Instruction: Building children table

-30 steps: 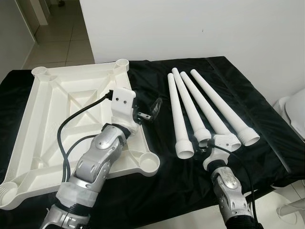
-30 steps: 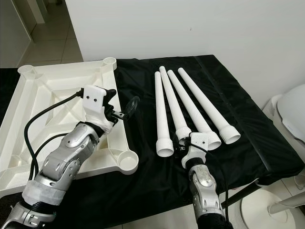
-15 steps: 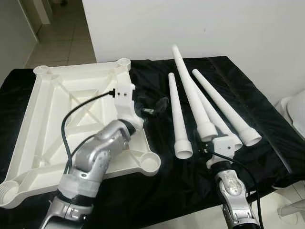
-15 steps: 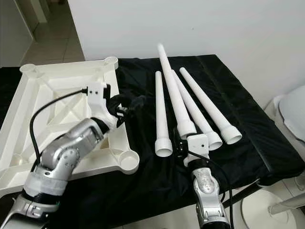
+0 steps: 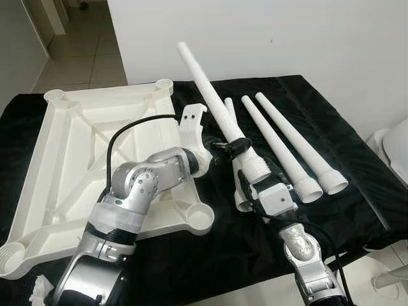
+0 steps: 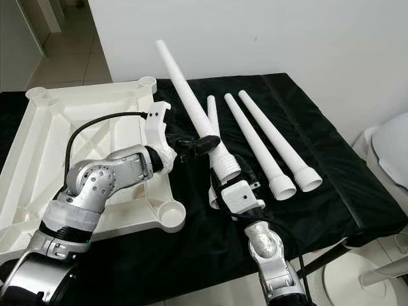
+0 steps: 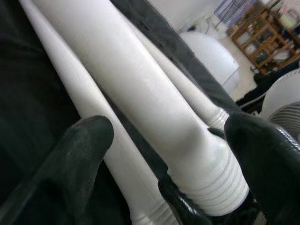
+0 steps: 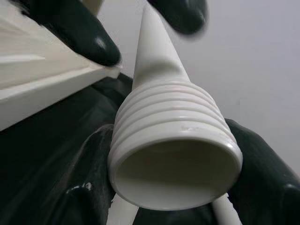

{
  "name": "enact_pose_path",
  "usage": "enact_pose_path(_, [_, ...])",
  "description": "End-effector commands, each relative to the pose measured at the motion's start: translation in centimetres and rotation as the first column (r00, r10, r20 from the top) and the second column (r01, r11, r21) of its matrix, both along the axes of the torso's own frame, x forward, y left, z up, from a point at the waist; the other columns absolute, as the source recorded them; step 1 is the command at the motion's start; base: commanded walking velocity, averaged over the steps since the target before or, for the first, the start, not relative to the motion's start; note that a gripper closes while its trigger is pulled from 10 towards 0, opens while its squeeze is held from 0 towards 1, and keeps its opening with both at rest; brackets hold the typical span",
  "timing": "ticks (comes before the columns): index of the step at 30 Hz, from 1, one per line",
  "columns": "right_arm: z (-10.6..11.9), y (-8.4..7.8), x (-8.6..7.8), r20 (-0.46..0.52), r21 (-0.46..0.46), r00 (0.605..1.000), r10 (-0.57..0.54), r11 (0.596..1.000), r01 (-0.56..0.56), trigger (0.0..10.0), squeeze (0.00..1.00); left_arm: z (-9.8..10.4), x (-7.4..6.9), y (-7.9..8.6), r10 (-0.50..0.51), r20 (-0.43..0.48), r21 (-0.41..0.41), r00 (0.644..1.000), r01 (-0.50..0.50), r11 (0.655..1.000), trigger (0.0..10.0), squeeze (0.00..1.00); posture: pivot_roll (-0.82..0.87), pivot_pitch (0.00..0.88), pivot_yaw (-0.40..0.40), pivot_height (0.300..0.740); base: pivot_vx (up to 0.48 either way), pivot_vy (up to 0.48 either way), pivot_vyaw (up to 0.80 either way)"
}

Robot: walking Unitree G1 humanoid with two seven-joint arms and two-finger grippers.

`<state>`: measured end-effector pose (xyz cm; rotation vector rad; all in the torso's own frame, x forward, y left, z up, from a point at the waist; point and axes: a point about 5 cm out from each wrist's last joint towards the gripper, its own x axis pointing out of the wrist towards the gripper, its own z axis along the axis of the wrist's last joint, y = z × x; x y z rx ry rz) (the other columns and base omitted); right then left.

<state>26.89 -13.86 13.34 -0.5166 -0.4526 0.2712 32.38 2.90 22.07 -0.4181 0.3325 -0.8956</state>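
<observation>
My right gripper (image 5: 256, 183) is shut on the threaded end (image 8: 171, 140) of a white table leg (image 5: 210, 95). The leg is lifted off the black cloth (image 5: 357, 185) and slants up toward the far left. My left gripper (image 5: 229, 147) reaches across from the left. Its black fingers (image 7: 84, 154) stand open on either side of the leg's shaft (image 7: 140, 93), just above the thread. The white tabletop (image 5: 76, 146) lies upside down on the left with round sockets (image 5: 197, 218) at its corners. Two more legs (image 5: 284, 150) lie on the cloth, and a third (image 5: 231, 109) lies partly under the lifted one.
A white wall (image 5: 287, 38) runs close behind the table. A white rounded object (image 5: 395, 150) stands off the table's right edge. Tiled floor (image 5: 83, 57) opens at the back left. The cloth's front edge is near my arms.
The right gripper has raised the leg higher and carried it left toward the tabletop. The left gripper has swung right from over the tabletop and now straddles the leg.
</observation>
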Motion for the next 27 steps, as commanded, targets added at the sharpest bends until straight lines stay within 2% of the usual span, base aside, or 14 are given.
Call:
enact_pose_path(1, [0.6,0.7,0.0,0.048,-0.018,0.998,0.029,0.999,-0.028,10.0,0.00,0.8,-0.8,-0.9,-0.224,0.046,-0.097,0.973,0.228,0.969,10.0,0.00,-0.11,0.000,0.040,0.740,0.000,0.000,0.00])
enact_pose_path(5, [0.8,0.9,0.1,0.066,-0.049,0.997,0.037,0.998,-0.034,10.0,0.00,1.0,-0.3,-1.1,-0.211,0.037,-0.092,0.977,0.214,0.973,10.0,0.00,-0.12,0.000,0.044,0.740,0.000,0.000,0.00])
enact_pose_path(9, [1.1,0.9,0.0,0.095,-0.085,0.995,0.035,0.996,-0.027,10.0,0.00,1.3,0.8,-1.2,-0.157,0.041,-0.064,0.987,0.160,0.985,10.0,0.00,-0.12,0.004,0.046,0.740,0.000,0.000,0.00])
enact_pose_path(13, [1.0,0.8,-0.1,0.097,-0.094,0.995,0.031,0.995,-0.021,10.0,0.00,1.8,1.4,-0.8,-0.102,0.077,-0.110,0.992,0.110,0.988,10.0,0.00,-0.12,0.007,0.049,0.740,0.000,0.000,0.00])
enact_pose_path(17, [0.8,0.9,-0.3,0.107,-0.110,0.994,0.033,0.994,-0.021,10.0,0.00,1.9,2.1,-0.6,-0.045,0.075,-0.095,0.996,0.052,0.994,10.0,0.00,-0.12,0.008,0.050,0.740,0.000,0.000,0.00])
enact_pose_path(18, [0.8,1.0,-0.5,0.119,-0.123,0.992,0.033,0.992,-0.018,10.0,0.00,1.9,2.4,-0.5,-0.031,0.063,-0.079,0.998,0.035,0.996,10.0,0.00,-0.12,0.011,0.052,0.740,0.000,0.000,0.00])
enact_pose_path(19, [0.7,1.1,-0.7,0.136,-0.141,0.990,0.033,0.990,-0.014,10.0,0.00,2.1,2.7,-0.4,-0.034,0.026,-0.098,0.999,0.036,0.995,10.0,0.00,-0.11,0.011,0.052,0.740,0.000,0.000,0.00])
enact_pose_path(23, [0.5,0.9,-1.2,0.167,-0.164,0.986,0.023,0.986,0.005,10.0,0.00,2.5,3.3,-0.2,-0.039,-0.026,-0.124,0.999,0.036,0.992,10.0,0.00,-0.11,0.013,0.054,0.740,0.000,0.000,0.00])
enact_pose_path(25, [0.4,0.6,-2.2,0.245,-0.226,0.969,0.010,0.973,0.047,10.0,0.00,3.0,4.2,0.2,-0.017,-0.086,-0.160,0.996,0.003,0.987,10.0,0.00,-0.11,0.016,0.058,0.740,0.000,0.000,0.00])
enact_pose_path(27, [0.4,0.5,-2.9,0.295,-0.273,0.955,0.022,0.960,0.063,10.0,0.00,3.5,4.7,0.4,0.000,-0.104,-0.180,0.995,-0.019,0.983,10.0,0.00,-0.11,0.016,0.058,0.740,0.000,0.000,0.00])
